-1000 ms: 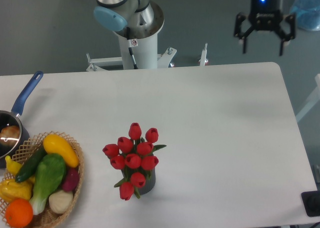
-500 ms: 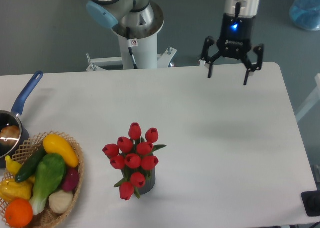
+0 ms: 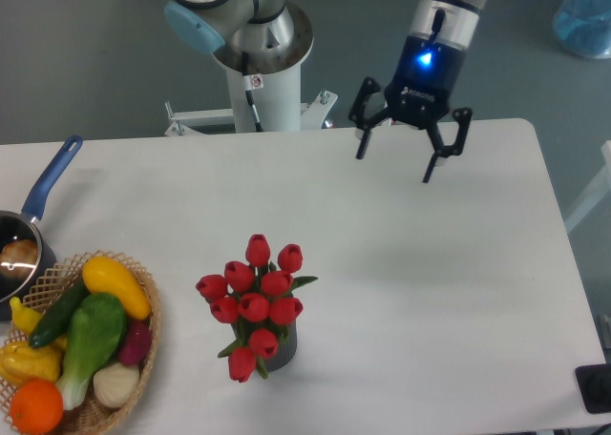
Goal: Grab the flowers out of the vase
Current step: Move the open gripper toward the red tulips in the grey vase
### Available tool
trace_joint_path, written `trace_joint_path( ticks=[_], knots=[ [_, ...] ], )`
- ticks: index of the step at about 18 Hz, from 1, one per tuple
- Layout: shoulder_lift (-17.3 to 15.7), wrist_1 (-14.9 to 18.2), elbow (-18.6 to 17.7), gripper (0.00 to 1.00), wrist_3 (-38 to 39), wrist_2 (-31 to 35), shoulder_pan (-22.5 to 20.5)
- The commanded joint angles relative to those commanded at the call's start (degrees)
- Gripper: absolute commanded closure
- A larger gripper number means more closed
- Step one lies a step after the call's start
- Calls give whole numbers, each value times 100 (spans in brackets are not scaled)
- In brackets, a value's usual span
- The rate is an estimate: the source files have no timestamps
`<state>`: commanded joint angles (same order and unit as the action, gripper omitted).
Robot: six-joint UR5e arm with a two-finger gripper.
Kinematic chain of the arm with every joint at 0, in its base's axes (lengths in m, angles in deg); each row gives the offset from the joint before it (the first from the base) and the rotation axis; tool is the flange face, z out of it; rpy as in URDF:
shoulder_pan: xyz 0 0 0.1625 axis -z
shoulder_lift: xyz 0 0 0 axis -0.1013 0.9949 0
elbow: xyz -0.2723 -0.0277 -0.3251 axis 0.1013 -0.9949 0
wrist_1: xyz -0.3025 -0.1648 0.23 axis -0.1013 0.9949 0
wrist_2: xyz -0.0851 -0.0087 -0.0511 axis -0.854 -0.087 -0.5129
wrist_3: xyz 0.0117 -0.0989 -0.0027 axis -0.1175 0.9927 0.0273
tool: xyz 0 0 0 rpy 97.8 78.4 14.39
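- While the arm is swinging in from the far right corner, the table (image 3: 458, 292) is carrying everything you need.
- Flowers (image 3: 253, 297) are standing in the vase (image 3: 283, 347), near the front edge.
- Gripper (image 3: 395, 155), fingers spread apart and empty, is closing on them; you are watching the approach.

Your claw (image 3: 396, 165) hangs over the far side of the desk (image 3: 449, 292), its two fingers spread wide with nothing between them and a blue light glowing on its body. The flowers (image 3: 253, 297) stand upright in the vase (image 3: 284, 348), well apart from the claw, toward the near edge. At your right sit a basket (image 3: 143, 344) of vegetables and a saucepan (image 3: 33, 230).
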<state>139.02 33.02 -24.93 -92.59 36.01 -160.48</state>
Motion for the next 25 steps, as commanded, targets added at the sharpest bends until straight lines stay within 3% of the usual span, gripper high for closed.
trace_joint_path(
  ticks=[9, 13, 22, 25],
  knots=[
    [500, -26, 114, 0, 9, 61, 667],
    [536, -44, 114, 0, 9, 88, 782],
    [922, -570, 176, 0, 61, 211, 1125],
    [1037, -598, 228, 0, 158, 333, 1292]
  ],
)
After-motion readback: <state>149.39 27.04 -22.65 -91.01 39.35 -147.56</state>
